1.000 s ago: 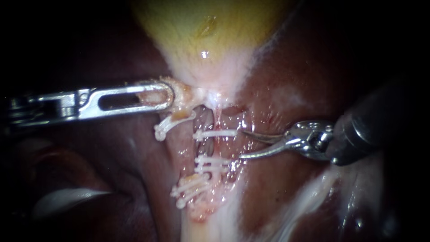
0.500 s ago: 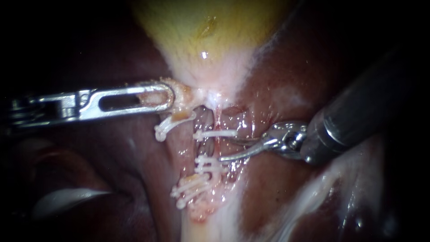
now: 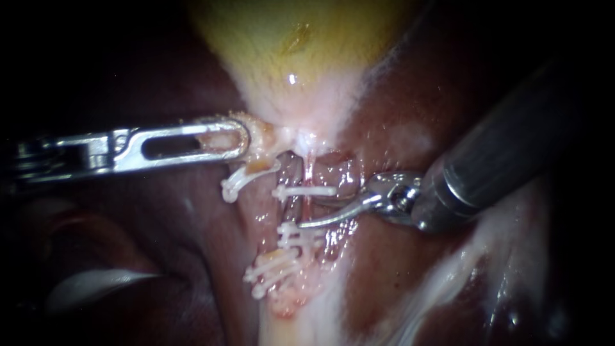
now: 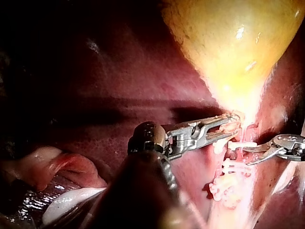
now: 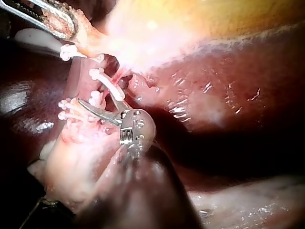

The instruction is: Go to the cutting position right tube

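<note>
Your right instrument (image 3: 314, 211) ends in two curved blades. They stand narrowly apart, with a visible gap, and grip nothing. The right tube (image 3: 307, 206) lies in that gap, one blade on each side of it; you cannot tell whether either blade touches it.

Count three white clips on the right tube:
- One clip (image 3: 306, 191) sits just beside the blade on the gallbladder side.
- Two clips (image 3: 298, 230), close together, sit just beside the other blade.

The blades enter the tube between the single clip and the pair. The right wrist view shows the same placement, with the open blades (image 5: 97, 100) set across the tube amid the clips.

Beyond the blade tips lies a second, paler strand of tissue. It carries one clip (image 3: 246, 176) at its gallbladder end and a cluster of clips (image 3: 272, 269) at its far end; the number in the cluster cannot be counted with certainty.

Your left instrument (image 3: 243, 138) is one slotted pair of jaws, closed on the narrow neck of the gallbladder (image 3: 295, 51), well apart from the right instrument's blades. One yellow gallbladder lies ahead of both instruments. Dark red liver (image 3: 435, 96) surrounds the field.
</note>
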Controlling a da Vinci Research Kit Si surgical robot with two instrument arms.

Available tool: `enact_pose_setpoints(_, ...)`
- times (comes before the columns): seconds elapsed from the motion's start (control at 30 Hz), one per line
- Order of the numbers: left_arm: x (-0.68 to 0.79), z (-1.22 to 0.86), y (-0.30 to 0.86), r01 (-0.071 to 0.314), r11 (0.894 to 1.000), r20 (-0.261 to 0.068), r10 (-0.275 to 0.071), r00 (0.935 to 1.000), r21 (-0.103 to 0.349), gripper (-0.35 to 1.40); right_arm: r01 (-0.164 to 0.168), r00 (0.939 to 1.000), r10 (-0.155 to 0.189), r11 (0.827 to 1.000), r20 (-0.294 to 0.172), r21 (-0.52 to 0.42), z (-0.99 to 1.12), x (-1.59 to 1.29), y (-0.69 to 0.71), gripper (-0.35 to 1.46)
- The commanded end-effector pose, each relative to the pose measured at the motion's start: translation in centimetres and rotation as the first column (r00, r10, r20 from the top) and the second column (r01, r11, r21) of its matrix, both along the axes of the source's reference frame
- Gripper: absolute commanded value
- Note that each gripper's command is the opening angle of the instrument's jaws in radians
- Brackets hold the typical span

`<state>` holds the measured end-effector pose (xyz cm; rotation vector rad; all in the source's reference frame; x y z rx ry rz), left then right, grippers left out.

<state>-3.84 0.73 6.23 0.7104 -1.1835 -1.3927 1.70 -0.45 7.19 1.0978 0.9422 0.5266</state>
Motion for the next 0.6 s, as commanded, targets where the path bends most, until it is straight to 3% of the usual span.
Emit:
enact_pose_setpoints(0.03,0.00,0.00,0.00,0.000,1.000,0.000,0.000,1.0000,0.000,-0.35,0.002,1.0000,-0.002,1.000,-0.006,0.000,0.01,0.01,0.00,1.43)
enact_pose_setpoints(0.47,-0.01,0.01,0.00,0.000,1.000,0.000,0.000,1.0000,-0.001,-0.35,-0.009,0.9986,0.009,1.000,-0.053,0.006,0.12,0.08,-0.01,1.43)
enact_pose_setpoints(0.6,-0.01,0.01,0.00,0.000,1.000,0.000,0.000,1.0000,-0.001,-0.35,0.007,0.9971,-0.006,1.000,-0.076,0.007,0.14,0.16,-0.03,1.43)
